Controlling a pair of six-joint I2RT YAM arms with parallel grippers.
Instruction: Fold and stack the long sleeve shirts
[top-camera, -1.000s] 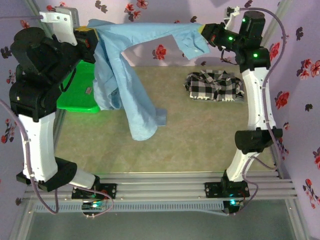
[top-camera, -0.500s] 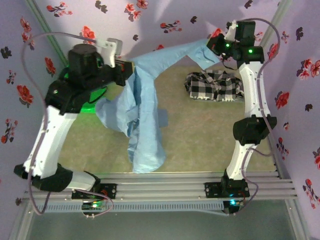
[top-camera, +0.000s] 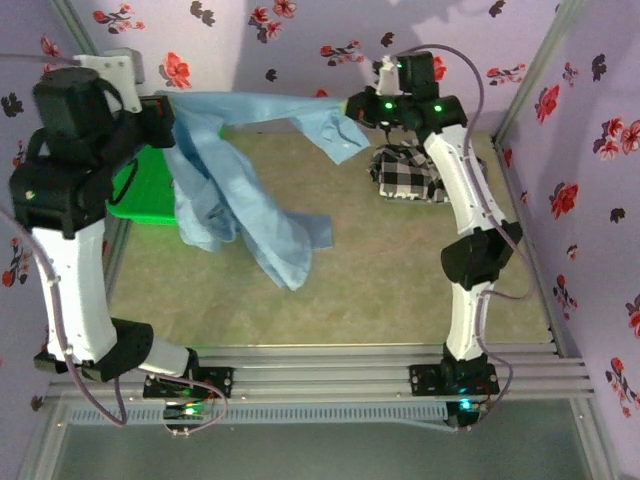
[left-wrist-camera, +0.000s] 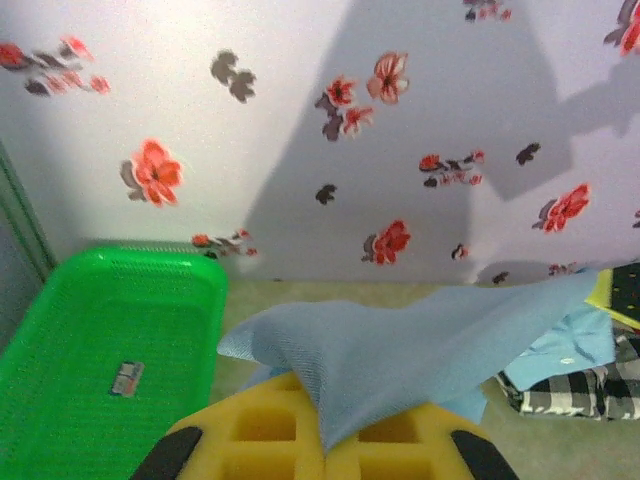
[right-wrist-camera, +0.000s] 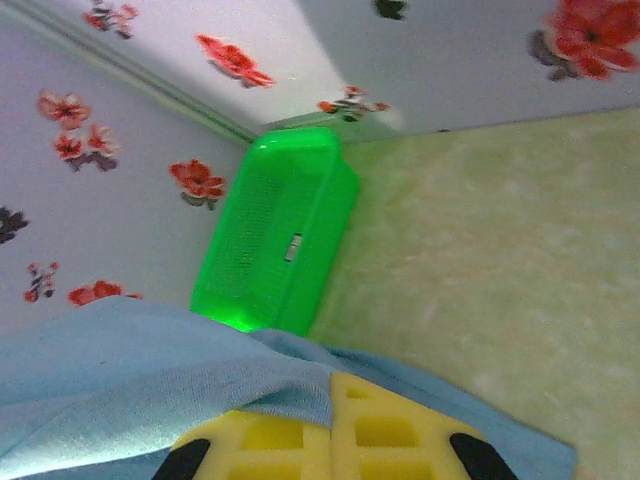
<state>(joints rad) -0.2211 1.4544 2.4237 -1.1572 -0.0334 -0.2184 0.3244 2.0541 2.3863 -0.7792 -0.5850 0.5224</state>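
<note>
1. The left gripper (top-camera: 166, 106) is raised at the far left of the table (top-camera: 400, 280), its jaws clenched on one end of the light blue shirt (top-camera: 235, 195). In the left wrist view the cloth comes out from between the yellow fingers (left-wrist-camera: 250, 430), pinched right at the seam where they meet.
2. The right gripper (top-camera: 356, 106) is held up lower than the left one, near the back wall and just above the checked shirt (top-camera: 405, 178). It too is clamped tight on the light blue shirt: in the right wrist view a fold of blue fabric is drawn in between its yellow fingers (right-wrist-camera: 390, 430).
3. The light blue shirt is strung in a narrow band between the two grippers. Most of it hangs bunched and twisted below the left gripper, with a long part trailing down toward the middle of the table. A short flap droops beside the right gripper.
4. The checked shirt lies crumpled on the table at the far right, partly under the right arm, apart from the blue one.
5. A green basket (top-camera: 140, 195) sits at the far left edge, behind the hanging cloth.
</note>
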